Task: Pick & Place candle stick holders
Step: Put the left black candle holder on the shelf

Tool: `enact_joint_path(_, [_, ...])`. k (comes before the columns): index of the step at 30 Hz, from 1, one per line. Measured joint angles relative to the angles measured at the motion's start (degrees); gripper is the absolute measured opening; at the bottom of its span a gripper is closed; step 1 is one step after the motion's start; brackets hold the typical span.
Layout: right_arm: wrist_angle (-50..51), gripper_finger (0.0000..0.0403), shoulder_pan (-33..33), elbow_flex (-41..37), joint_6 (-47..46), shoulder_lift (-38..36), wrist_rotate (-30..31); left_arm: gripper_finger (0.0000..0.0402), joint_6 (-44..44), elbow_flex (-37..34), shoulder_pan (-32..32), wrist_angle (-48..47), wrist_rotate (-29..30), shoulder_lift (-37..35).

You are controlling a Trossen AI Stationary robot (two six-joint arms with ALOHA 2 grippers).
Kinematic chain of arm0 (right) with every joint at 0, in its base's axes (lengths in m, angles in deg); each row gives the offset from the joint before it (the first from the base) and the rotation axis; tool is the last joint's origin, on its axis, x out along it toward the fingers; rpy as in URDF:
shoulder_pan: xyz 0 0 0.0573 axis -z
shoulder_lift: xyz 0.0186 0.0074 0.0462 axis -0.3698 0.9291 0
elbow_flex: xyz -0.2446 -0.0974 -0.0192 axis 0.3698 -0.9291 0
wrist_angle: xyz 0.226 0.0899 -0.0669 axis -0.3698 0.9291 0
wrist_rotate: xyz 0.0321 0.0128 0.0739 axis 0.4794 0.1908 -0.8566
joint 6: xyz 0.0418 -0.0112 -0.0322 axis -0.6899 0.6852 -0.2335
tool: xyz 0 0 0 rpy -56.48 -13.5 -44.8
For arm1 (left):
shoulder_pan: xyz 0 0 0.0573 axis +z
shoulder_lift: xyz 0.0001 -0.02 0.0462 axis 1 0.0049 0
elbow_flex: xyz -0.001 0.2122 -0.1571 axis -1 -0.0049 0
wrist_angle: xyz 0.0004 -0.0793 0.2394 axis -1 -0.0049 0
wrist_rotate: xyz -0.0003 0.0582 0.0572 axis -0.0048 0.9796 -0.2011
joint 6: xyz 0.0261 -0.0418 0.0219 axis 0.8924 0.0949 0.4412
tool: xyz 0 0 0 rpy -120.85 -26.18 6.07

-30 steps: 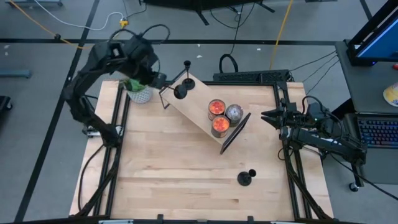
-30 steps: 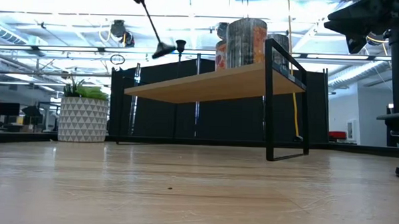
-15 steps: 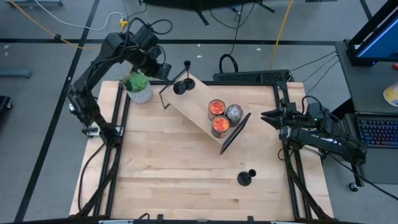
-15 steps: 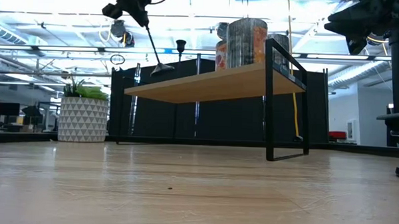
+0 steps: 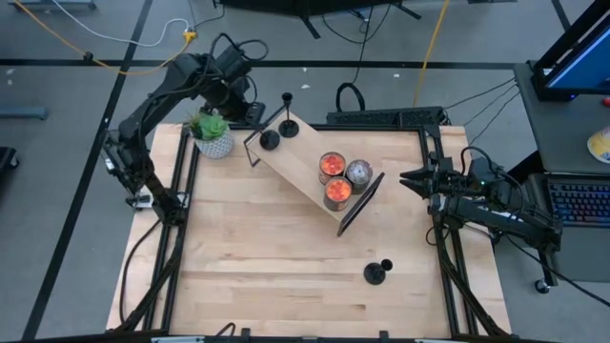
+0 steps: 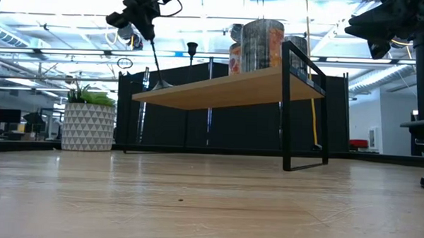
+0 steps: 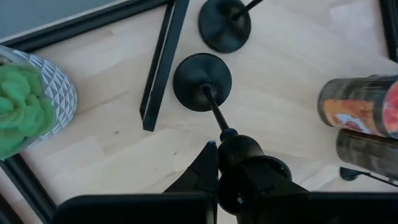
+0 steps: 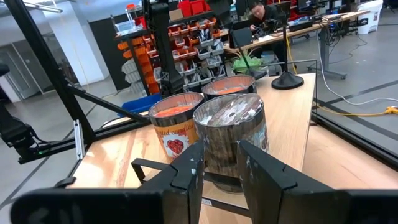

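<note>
Three small black candle stick holders: I have my left tool [image 7: 217, 155] clamped on one's [image 7: 203, 81] thin stem, its round base on the raised wooden shelf [image 5: 300, 164] beside a second [image 5: 287, 126]; the third [image 5: 376, 273] stands on the light wooden worktop [image 5: 276, 257]. My right tool [image 5: 408, 178] waits narrowly parted, empty, at the worktop's right edge.

Grey floor [image 5: 76, 38] with cables; bright ceiling lights [image 6: 201, 27]; red parts bins [image 8: 186, 31] on shelving behind.

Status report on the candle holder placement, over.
Left gripper shut on candle holder, base at shelf. Right gripper idle by cans. Nothing blocking.
</note>
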Motion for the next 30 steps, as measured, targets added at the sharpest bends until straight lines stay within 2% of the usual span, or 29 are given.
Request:
enact_joint_path(11, [0.0,0.0091,0.0,0.0,0.4,0.0,0.0,0.0019,-0.4,-0.2,-0.1,0.1,0.0,0.0])
enact_joint_path(30, [0.0,0.0091,0.0,0.0,0.4,0.0,0.0,0.0149,0.9,-0.2,0.1,0.1,0.3,0.0])
